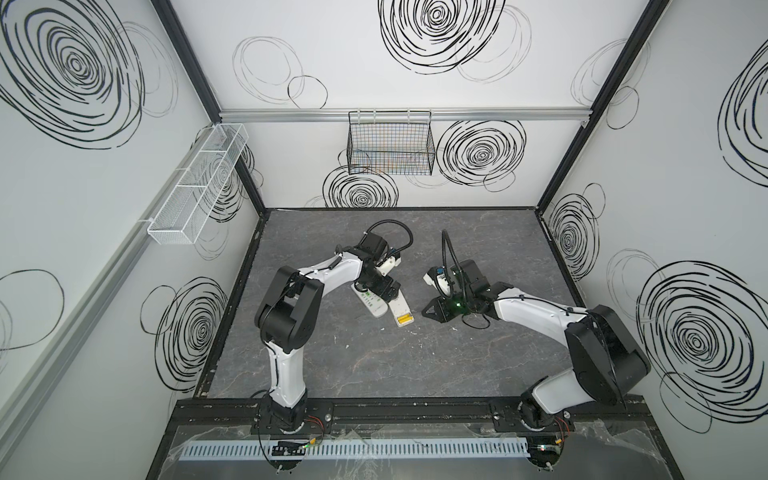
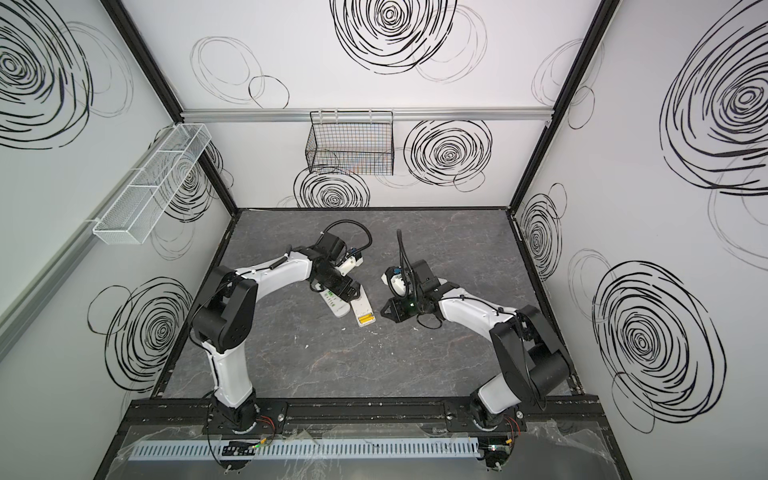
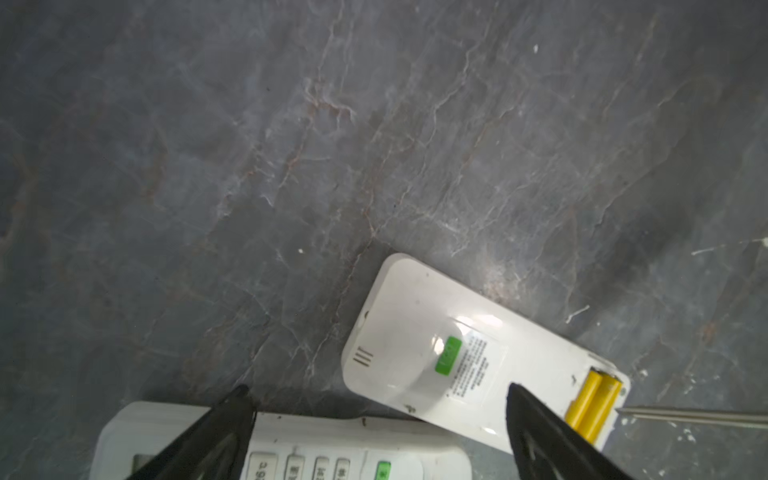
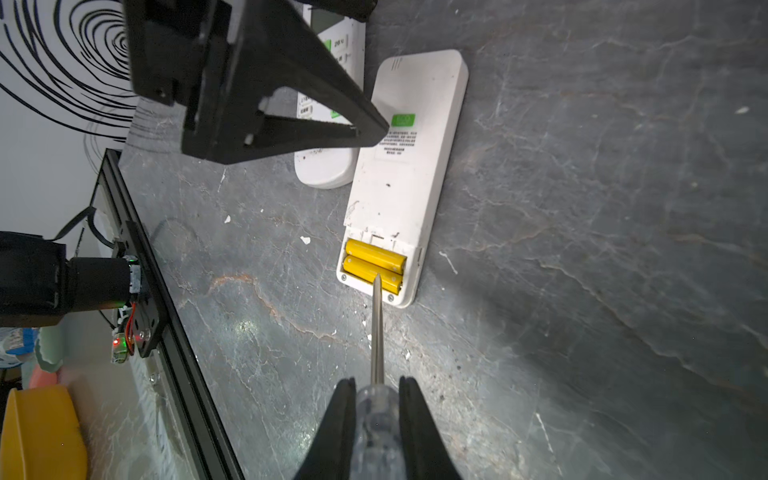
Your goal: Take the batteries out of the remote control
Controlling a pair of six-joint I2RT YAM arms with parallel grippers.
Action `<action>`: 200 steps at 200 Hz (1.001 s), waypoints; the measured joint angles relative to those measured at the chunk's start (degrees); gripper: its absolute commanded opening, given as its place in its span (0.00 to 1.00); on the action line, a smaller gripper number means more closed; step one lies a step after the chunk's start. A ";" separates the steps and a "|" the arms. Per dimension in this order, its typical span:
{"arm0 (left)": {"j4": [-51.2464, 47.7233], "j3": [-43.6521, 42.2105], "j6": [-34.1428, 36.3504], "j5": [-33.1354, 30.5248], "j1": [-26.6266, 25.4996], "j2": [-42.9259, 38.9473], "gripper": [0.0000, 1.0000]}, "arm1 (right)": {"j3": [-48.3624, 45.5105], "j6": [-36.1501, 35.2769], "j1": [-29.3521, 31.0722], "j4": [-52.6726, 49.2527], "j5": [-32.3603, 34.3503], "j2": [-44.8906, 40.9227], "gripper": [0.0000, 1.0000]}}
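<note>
Yellow cylindrical batteries (image 4: 374,266), two side by side, sit in the uncovered bay at one end of the white face-down plastic remote (image 4: 409,174). Right gripper (image 4: 377,383) is clamped on the clear-handled steel screwdriver (image 4: 377,332), aimed to pry. Its tip is at the outer cell, probably touching. Left gripper (image 3: 378,390) is spread wide and empty over the remote's other half, likely to pin it.

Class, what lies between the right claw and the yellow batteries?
In the right wrist view, only the screwdriver held by the right claw spans that stretch, its tip at the yellow batteries.
</note>
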 measured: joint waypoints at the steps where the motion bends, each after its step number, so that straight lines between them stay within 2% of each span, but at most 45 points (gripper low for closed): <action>1: -0.15 0.15 0.02 0.02 0.02 0.04 0.98 | 0.00 0.00 0.07 -0.02 0.04 -0.04 0.00; 22: -2.58 3.26 2.58 1.90 0.33 0.11 0.99 | -0.02 0.68 2.75 0.33 0.22 -1.40 0.00; 36: -3.74 6.27 6.93 3.72 0.96 0.11 0.98 | -0.48 2.12 4.98 2.34 -0.04 -2.12 0.00; 59: -5.57 11.54 17.31 5.60 2.43 0.11 0.96 | -2.47 5.68 7.37 6.88 0.02 -2.45 0.00; 103: -11.82 23.41 36.37 8.31 4.09 3.48 0.96 | -7.45 11.06 7.56 12.61 3.13 -1.62 0.00; 130: -15.13 28.15 46.05 7.13 2.99 8.31 0.96 | -9.62 12.35 6.34 14.23 5.07 -1.88 0.00; 167: -20.24 28.11 57.02 6.62 0.74 11.54 0.96 | -12.13 12.63 2.60 14.73 5.86 -4.68 0.00; 200: -21.22 25.70 63.23 6.49 -0.61 11.56 0.96 | -13.35 12.41 -2.51 14.38 7.72 -7.93 0.00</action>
